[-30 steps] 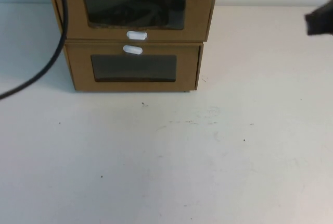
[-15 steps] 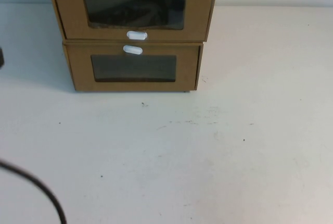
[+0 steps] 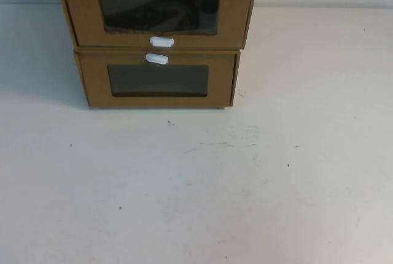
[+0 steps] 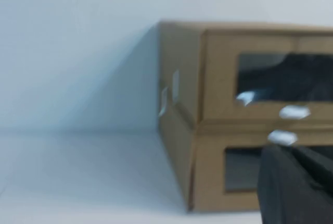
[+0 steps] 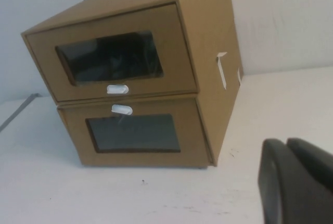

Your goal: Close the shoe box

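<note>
Change since the earlier frames: the black cable that hung across the box's left edge, then dropped to the lower left of the table, is gone from the high view; the dark arm part at the right edge is gone too; the boxes have not shifted.

High view: two brown cardboard drawer boxes stacked at the far middle of the white table [image 3: 245, 184]; the shoe box [image 3: 156, 9] on top, pull tab [image 3: 161, 42] below its window [image 3: 158, 12]; its front panel appears flush with its sleeve, so it reads as pushed home or nearly so; the lower box [image 3: 156, 80] under it, tab above its window, serving as a base that lifts the upper drawer; neither arm in this view, presumably drawn back clear of the stack.

Left wrist view: shoe box [image 4: 244, 73] seen level from its left corner, dark contents behind the window; left gripper [image 4: 291, 187] a dark blurred mass low in the picture, in front of the lower box; holding nothing that shows; whether its fingers are parted cannot be told.

Right wrist view: shoe box [image 5: 130, 57] seen from the right and slightly above, drawer face sitting just inside its sleeve; right gripper [image 5: 296, 182] off the stack's right side, above bare table; two dark fingers side by side, seemingly closed together, nothing between them.
</note>
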You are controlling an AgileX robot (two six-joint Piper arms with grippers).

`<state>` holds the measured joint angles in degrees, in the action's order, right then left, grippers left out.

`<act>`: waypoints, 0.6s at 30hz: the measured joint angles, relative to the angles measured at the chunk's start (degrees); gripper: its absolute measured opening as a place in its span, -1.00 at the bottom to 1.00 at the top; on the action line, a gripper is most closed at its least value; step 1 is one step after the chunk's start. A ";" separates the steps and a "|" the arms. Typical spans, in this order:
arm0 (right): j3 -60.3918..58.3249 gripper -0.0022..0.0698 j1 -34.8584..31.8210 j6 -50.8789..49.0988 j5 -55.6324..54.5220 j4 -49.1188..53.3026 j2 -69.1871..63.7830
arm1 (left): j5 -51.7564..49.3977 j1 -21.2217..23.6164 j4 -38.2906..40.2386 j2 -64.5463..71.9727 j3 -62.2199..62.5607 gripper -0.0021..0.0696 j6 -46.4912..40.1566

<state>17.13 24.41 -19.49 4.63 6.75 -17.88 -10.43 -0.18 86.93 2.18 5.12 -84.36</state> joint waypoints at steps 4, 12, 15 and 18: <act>-0.27 -0.97 0.00 0.00 -0.51 -0.11 0.09 | 6.26 0.00 3.79 -0.63 -5.80 -0.96 -0.09; -0.36 -0.97 0.00 0.00 -1.76 -0.11 0.09 | 9.83 0.00 6.73 -0.63 -6.63 -0.96 0.01; -0.36 -0.97 -0.10 0.00 -1.86 -0.11 0.09 | 10.43 0.00 7.04 -0.63 -6.63 -0.96 0.01; -0.36 -0.97 -0.09 0.00 -1.86 -0.11 0.09 | 10.43 0.00 7.12 -0.63 -6.63 -0.96 0.01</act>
<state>16.77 24.32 -19.49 2.78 6.64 -17.80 0.00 -0.18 94.05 1.55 -1.51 -84.36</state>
